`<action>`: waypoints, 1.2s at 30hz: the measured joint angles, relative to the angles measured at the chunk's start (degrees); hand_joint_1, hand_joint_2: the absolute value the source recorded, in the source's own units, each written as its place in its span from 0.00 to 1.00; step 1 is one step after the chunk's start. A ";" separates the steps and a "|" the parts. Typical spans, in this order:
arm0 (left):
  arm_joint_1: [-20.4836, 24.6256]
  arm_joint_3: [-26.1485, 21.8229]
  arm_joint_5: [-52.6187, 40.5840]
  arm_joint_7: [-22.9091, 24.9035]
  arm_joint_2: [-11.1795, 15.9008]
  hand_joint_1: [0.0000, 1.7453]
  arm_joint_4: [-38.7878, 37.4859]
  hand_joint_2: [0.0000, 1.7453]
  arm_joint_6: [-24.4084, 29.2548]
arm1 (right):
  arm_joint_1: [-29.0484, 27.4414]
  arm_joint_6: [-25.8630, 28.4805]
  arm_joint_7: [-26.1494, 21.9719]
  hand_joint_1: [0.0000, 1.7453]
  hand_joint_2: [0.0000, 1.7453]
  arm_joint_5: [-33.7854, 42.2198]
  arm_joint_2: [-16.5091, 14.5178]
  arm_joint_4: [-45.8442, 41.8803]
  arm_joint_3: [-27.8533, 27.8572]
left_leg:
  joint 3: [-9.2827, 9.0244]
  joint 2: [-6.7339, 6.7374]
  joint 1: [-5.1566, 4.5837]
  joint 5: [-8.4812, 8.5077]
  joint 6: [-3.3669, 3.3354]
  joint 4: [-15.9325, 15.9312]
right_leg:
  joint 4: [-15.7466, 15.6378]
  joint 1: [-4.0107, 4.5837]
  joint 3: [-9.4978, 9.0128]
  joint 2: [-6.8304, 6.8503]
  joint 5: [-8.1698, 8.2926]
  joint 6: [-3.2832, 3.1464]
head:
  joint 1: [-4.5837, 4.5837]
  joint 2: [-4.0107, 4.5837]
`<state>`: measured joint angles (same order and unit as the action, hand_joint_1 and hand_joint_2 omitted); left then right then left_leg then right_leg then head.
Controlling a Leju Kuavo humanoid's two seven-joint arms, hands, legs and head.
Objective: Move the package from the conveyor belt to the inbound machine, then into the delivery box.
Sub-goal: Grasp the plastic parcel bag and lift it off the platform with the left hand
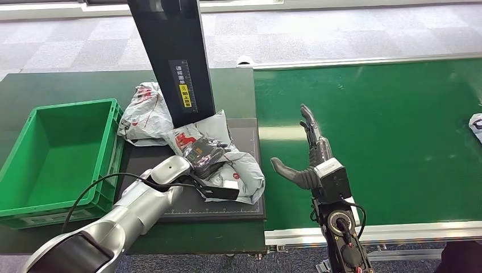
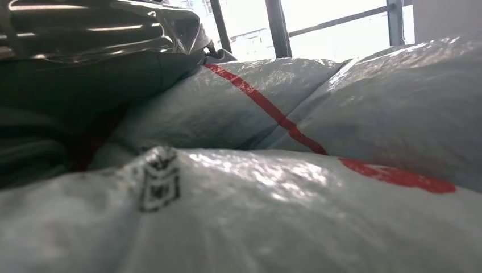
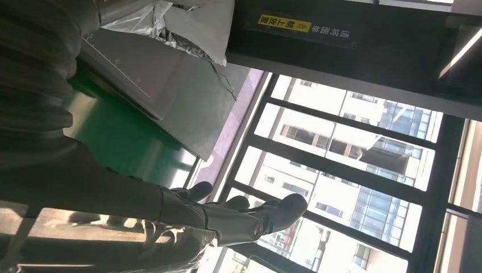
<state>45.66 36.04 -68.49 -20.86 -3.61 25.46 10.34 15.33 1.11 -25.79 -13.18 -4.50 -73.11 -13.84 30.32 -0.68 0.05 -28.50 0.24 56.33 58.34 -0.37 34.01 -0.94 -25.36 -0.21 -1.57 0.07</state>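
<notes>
A crumpled grey package with red print lies on the black plate of the inbound machine, at the foot of its dark post. My left hand lies on top of the package with its dark fingers curled into the plastic. Close up in the left wrist view, the package shows a red stripe and a small printed code, pressed against my left hand. My right hand hovers over the green conveyor belt, fingers stretched and thumb out, holding nothing. The right wrist view has these fingers straight and spread.
A green delivery box stands left of the machine. A second grey package lies left of the post, against the box's corner. Another package pokes in at the belt's right edge. The belt's metal rail runs along the front.
</notes>
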 joint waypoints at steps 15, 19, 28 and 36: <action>-2.37 -0.46 5.85 -4.98 1.52 1.00 2.43 1.00 9.40 | -0.40 0.41 0.08 0.00 1.00 -0.13 0.03 -0.28 0.22 | 0.24 0.02 0.00 -0.02 0.00 0.00 | 0.00 0.00 0.30 -0.02 0.00 0.00 | 0.00 0.00; -6.75 -3.32 16.16 -8.11 3.90 1.00 12.15 1.00 10.53 | -1.31 1.13 0.46 0.00 1.00 -0.20 0.13 -0.97 1.11 | 0.48 0.02 0.00 -0.01 0.01 0.01 | 0.02 0.00 0.55 -0.03 0.00 0.00 | 0.00 0.00; -22.17 -18.26 29.77 -10.60 11.10 1.00 54.87 1.00 13.68 | -5.71 3.13 0.50 0.00 1.00 -0.65 0.96 -4.19 3.93 | 0.89 0.08 0.01 -0.08 0.04 0.01 | 0.03 0.01 0.99 -0.09 -0.07 0.01 | 0.00 0.00; -25.62 -35.54 33.62 -10.10 10.75 1.00 65.74 1.00 15.83 | -9.77 3.16 1.18 0.00 1.00 -2.86 0.32 -9.52 6.58 | 0.91 0.06 0.01 -0.05 0.04 0.00 | 0.02 0.01 1.00 -0.07 -0.06 0.00 | 0.00 0.00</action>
<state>20.04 0.50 -34.87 -30.96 7.14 91.19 26.17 5.56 4.27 -24.61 -16.04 -4.18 -82.63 -7.25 31.23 -0.62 0.06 -28.56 0.28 56.34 58.36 -0.36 35.01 -1.01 -25.41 -0.21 -1.57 0.07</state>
